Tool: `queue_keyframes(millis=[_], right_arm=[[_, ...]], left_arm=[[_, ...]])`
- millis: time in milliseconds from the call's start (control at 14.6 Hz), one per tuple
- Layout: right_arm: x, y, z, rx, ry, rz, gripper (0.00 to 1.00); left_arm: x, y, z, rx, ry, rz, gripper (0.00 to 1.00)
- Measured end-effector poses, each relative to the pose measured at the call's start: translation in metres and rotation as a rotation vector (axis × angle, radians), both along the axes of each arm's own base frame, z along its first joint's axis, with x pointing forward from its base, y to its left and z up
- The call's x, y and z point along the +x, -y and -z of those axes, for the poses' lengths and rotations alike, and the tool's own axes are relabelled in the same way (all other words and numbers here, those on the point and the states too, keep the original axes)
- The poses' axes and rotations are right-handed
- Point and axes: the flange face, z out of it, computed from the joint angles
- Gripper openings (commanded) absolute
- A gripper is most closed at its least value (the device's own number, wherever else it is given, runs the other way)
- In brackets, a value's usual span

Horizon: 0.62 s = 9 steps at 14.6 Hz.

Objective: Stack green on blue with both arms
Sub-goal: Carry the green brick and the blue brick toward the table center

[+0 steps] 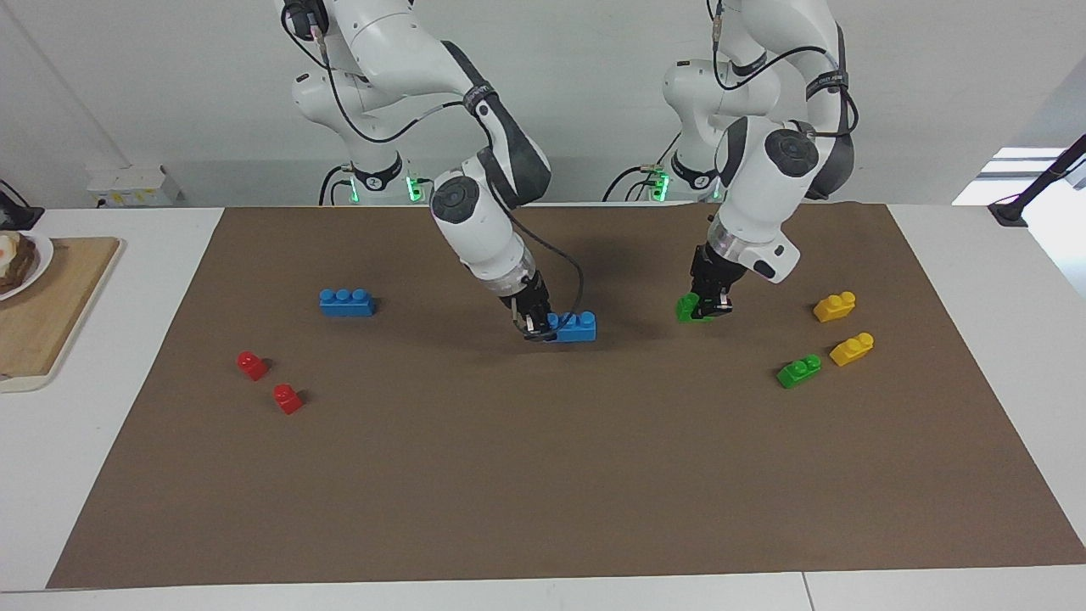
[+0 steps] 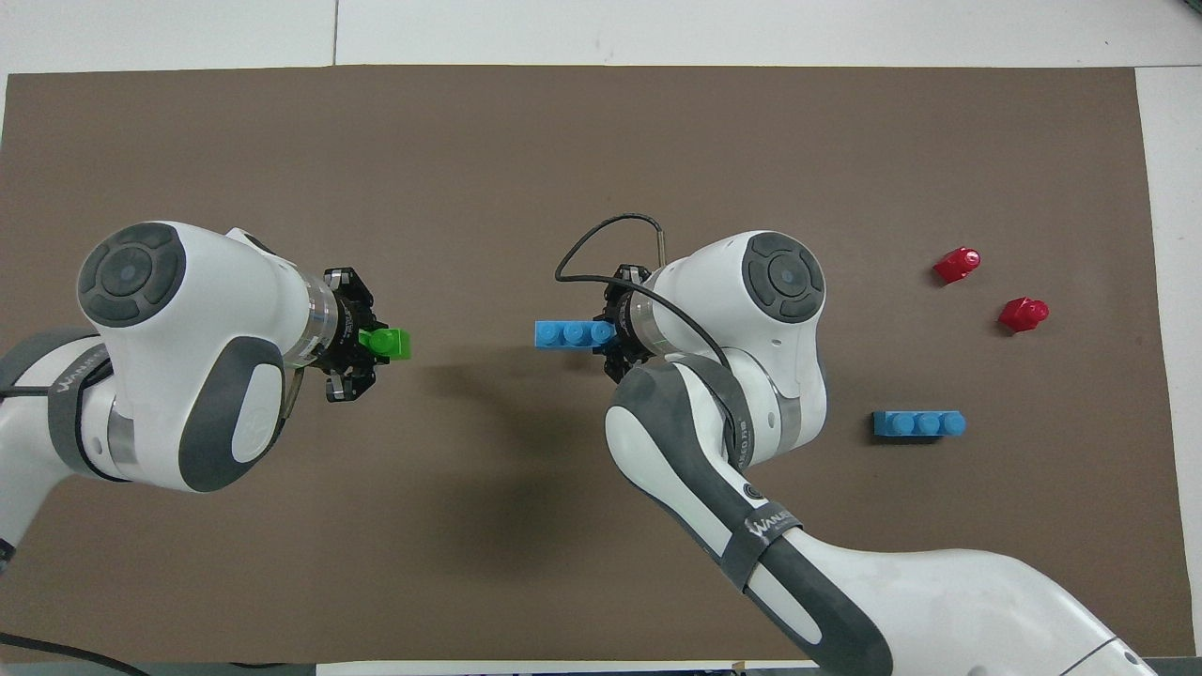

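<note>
Surface: brown mat [image 1: 543, 475] laid over a white table [image 1: 110, 475], with a pale wall at the robots' end.
Landmark: blue brick [image 1: 577, 326] with three studs, near the middle of the mat; every place below is read from it.
Right gripper [image 1: 536, 329]: at the blue brick's end that points toward the right arm's end of the table, fingers clamped on that end; the brick is held up clear of the mat.
Green brick [image 1: 691, 307]: beside the blue brick toward the left arm's end of the table, well apart from it, held up clear of the mat.
Left gripper [image 1: 711, 307]: closed on the green brick, which juts out from its fingers on the side facing the blue brick.
Second blue brick [image 1: 346, 302]: toward the right arm's end of the table, lying free on the mat.
Red bricks [image 1: 270, 380]: two small ones, farther from the robots than the second blue brick.
Second green brick [image 1: 798, 371]: toward the left arm's end, farther from the robots than the held one.
Yellow bricks [image 1: 843, 327]: two, just beside the second green brick.
Wooden board [image 1: 51, 305]: off the mat at the right arm's end, with a plate [image 1: 38, 255] on its corner.
</note>
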Motion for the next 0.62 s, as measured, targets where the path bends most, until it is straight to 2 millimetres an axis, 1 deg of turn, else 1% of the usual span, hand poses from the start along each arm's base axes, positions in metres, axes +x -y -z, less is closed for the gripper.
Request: queue_keyframes(millis=[206, 275, 481, 618], right_arm=[[-0.003, 0.0, 0.018, -0.01, -0.002, 0.021, 0.0], [-0.003, 0.001, 0.022, -0.01, 0.004, 0.033, 0.0], [-0.008, 0.004, 0.036, -0.017, 0.021, 0.048, 0.0], [-0.014, 0.004, 0.044, -0.023, 0.029, 0.05, 0.0]], left_arm=[[-0.009, 0.039, -0.007, -0.014, 0.018, -0.115, 0.0], [-0.008, 0.045, -0.011, -0.021, 0.027, -0.14, 0.0], [0.004, 0.056, -0.024, -0.039, 0.046, -0.177, 0.0], [0.008, 0.07, -0.027, -0.05, 0.05, -0.188, 0.0]])
